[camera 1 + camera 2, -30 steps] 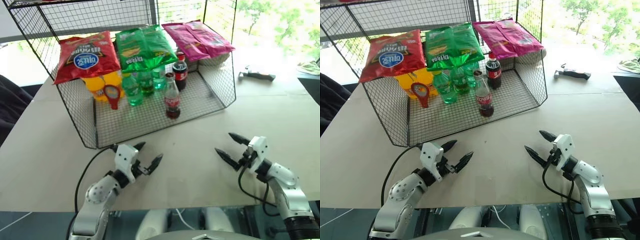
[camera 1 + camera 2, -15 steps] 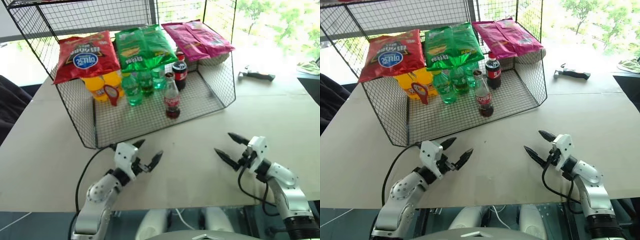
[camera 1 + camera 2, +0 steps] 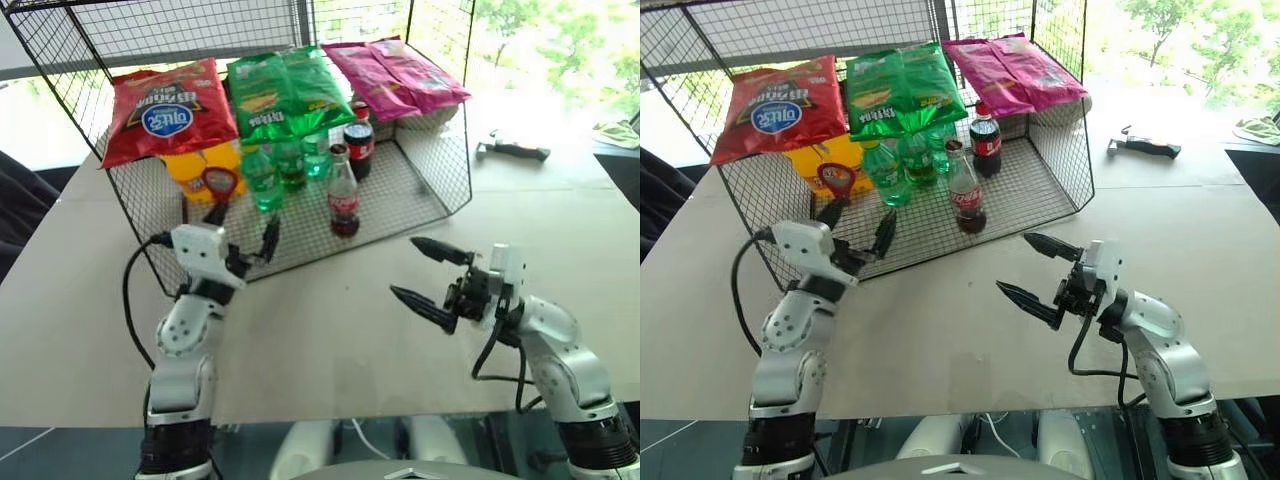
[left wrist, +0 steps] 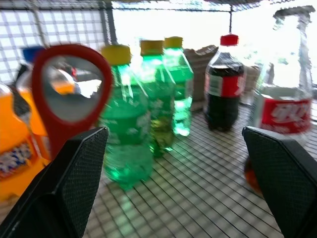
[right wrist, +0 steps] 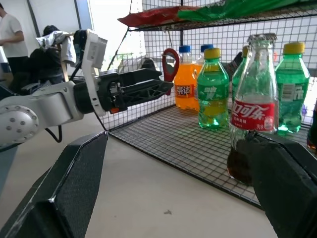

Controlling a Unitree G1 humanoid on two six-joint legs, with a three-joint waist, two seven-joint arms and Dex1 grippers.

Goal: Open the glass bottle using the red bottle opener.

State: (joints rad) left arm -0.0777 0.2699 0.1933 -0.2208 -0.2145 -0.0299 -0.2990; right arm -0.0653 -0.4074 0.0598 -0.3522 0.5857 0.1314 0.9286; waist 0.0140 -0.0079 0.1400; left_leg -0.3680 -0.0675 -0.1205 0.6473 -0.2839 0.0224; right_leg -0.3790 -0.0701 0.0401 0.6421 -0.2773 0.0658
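Two things matter here: the glass bottle (image 3: 343, 198) and the red bottle opener (image 3: 220, 187). The bottle stands straight up on the wire floor of the wire basket (image 3: 440, 175), near the front, with its neck and metal cap pointing up. It is glass, so it is likely hard, smooth, a bit slippery and heavy for its size, and it could break if it tips over. A good place to hold it looks like the body near the red label, so the cap stays free. The opener is small, flat and stiff, and probably light. It stands up with its ring at the top and its handle pointing down, just in front of the orange bottles (image 3: 195, 172) and beside the green bottles (image 3: 264, 176). The handle looks like the best part to pinch, because the ring has to go over the cap. The left gripper (image 3: 243, 232) is wide open and holds nothing; it is at the front edge of the basket, pointing in toward the opener. The right gripper (image 3: 420, 273) is wide open and empty too, above the table (image 3: 560, 215) in front of the basket, near the bottle.
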